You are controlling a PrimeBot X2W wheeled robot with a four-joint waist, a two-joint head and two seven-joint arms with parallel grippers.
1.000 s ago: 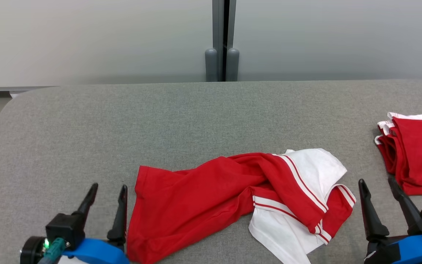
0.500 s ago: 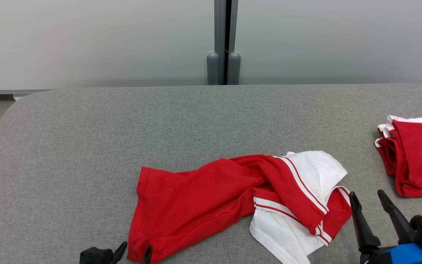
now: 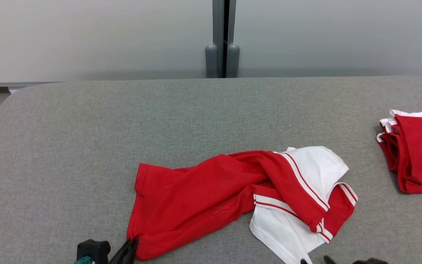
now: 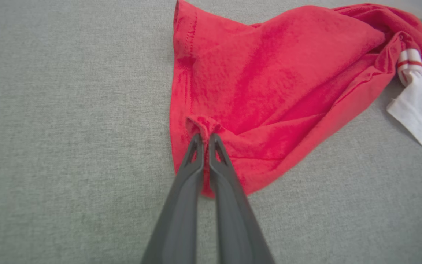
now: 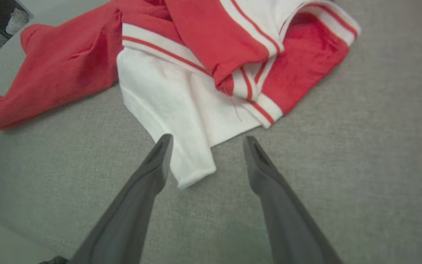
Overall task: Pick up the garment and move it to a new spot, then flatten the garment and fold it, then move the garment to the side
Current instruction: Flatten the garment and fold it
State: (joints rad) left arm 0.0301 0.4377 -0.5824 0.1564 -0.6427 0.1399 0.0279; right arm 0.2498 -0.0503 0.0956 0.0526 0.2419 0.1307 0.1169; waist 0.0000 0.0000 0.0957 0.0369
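The garment is a crumpled red shirt with white panels and striped trim, lying on the grey table near its front edge. My left gripper is at the garment's lower left corner. In the left wrist view the left gripper is shut on a pinched fold of the red hem of the garment. My right gripper shows its tips at the bottom edge. In the right wrist view the right gripper stands open, with the white corner of the garment lying between its fingers.
A stack of folded red garments with white trim lies at the table's right edge. A pale wall with a grey post runs behind the table. The table's rounded left corner drops off to the floor.
The left gripper moved to the red hem corner and shut on it. The right gripper dropped low and shifted left to the white corner, still open. The camera shifted slightly.
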